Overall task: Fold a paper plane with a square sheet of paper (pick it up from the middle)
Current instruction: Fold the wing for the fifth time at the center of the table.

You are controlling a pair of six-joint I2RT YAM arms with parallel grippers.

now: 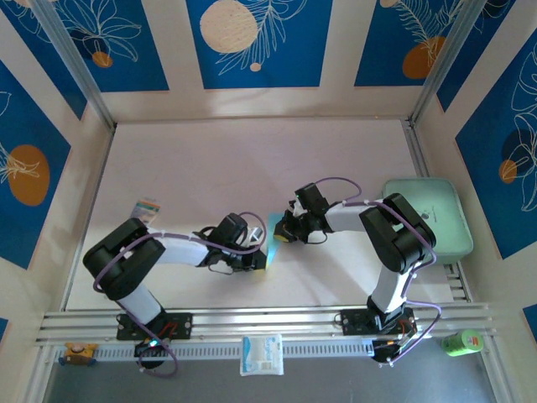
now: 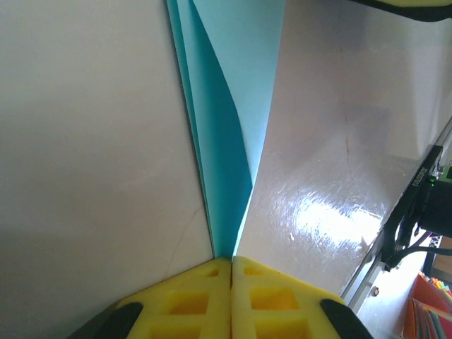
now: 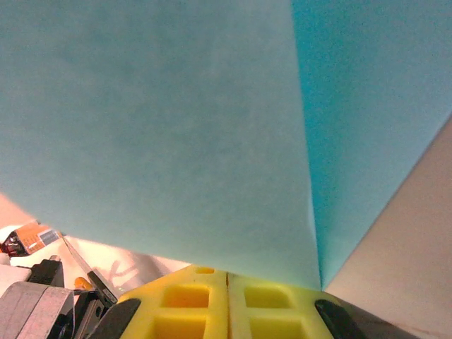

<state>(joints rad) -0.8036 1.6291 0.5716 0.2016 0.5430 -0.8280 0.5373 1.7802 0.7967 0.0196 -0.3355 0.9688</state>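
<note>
At the left of the top view, my left gripper [image 1: 261, 259] reaches toward the centre of the table [image 1: 210, 159]. In its wrist view the left gripper [image 2: 232, 261] sits at the bottom edge with its yellow pads pressed together, pinching the narrow end of the light blue sheet of paper [image 2: 226, 106]. From there the paper fans upward in several layers, so it is already partly folded.

Just right of that, in the middle of the top view, the sheet of paper [image 1: 274, 228] spans the short gap between the two tools, near the centre of the table.

Right of the paper comes the right gripper [image 1: 282, 235]. Seen from its own wrist, the right gripper [image 3: 227, 277] is also clamped shut, on a lower edge of the sheet of paper [image 3: 176, 120], with a crease line running up from the pads. The mint-green tray [image 1: 424, 220] sits well apart at the right edge.

My worry is that both arms are clamped on one thin sheet:
- If they drift apart, I expect a tear at a pinch.
- If they push together, it could buckle into a stray crease.
- If either lets go early, the layers could spring open, or the paper could slide out of the other shallow grip.
</note>
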